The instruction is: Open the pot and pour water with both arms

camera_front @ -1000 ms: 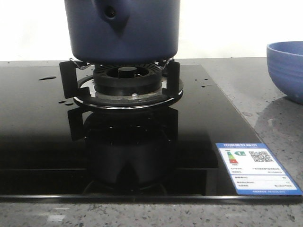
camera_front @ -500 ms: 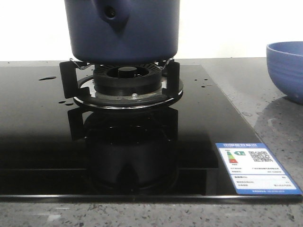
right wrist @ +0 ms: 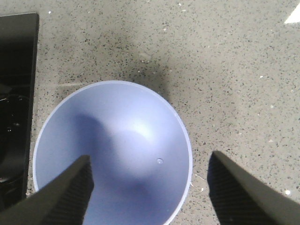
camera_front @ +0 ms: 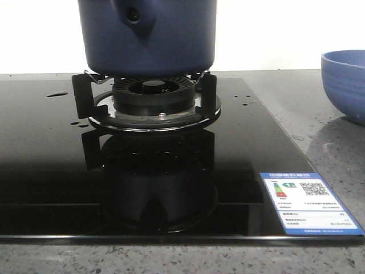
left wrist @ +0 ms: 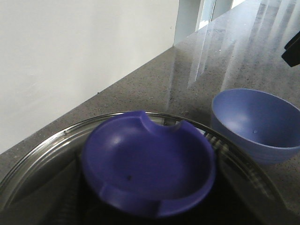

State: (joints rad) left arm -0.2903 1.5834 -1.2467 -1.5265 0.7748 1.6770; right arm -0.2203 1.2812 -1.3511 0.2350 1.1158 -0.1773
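Where it sits on the burner (camera_front: 154, 105), the pot (camera_front: 147, 37) looks matte navy.

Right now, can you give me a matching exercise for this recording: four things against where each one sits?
Things:
1. pot
2. bowl
3. energy label
4. water

Places:
A. near right corner of the black glass hob
B. on the burner stand
C. on the stone counter, right of the hob
D. drops on the hob's far left

Pairs: 1-B, 2-C, 3-A, 4-D

Kitchen: gas hob (camera_front: 154, 97), stone counter (right wrist: 225, 70)
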